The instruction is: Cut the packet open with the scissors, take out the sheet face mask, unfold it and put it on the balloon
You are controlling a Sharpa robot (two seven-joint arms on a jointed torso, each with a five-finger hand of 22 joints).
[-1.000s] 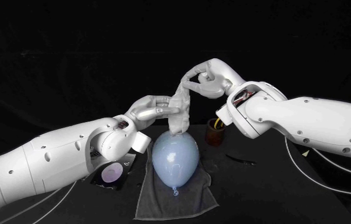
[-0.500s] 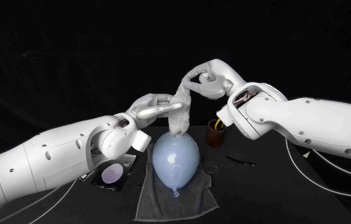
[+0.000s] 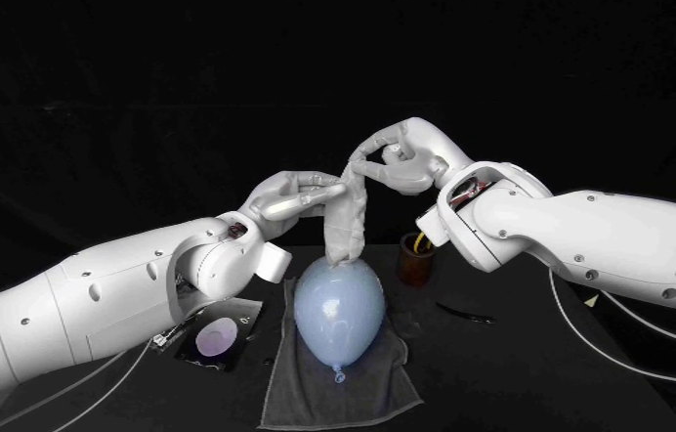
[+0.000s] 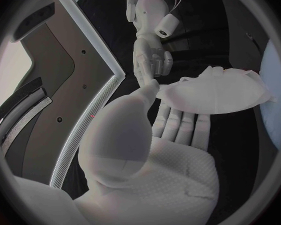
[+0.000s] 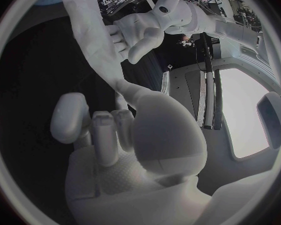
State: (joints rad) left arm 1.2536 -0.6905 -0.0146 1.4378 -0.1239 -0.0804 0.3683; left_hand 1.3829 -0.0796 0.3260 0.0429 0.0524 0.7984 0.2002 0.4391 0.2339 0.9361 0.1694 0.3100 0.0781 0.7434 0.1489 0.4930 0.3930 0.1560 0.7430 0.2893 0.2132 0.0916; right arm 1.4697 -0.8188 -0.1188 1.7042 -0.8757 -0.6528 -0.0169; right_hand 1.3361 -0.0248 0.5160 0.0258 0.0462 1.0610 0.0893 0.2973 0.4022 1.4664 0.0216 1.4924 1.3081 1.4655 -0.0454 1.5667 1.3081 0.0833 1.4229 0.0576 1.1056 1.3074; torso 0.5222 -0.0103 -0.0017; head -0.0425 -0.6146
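On the black tabletop (image 3: 564, 373), lower centre, a pale blue oval balloon (image 3: 338, 305) lay on a grey cloth (image 3: 338, 393). The right robot hand (image 3: 399, 161) gripped the crumpled white sheet mask (image 3: 343, 222) above it, the left robot hand part open around the mask, probably to spread it open.

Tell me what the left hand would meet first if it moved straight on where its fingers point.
First the hanging white sheet face mask, which the right hand holds; straight beyond it probably the right hand, though depth is unclear.

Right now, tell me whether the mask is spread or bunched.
Bunched: mask hangs as a narrow strip held by right hand.
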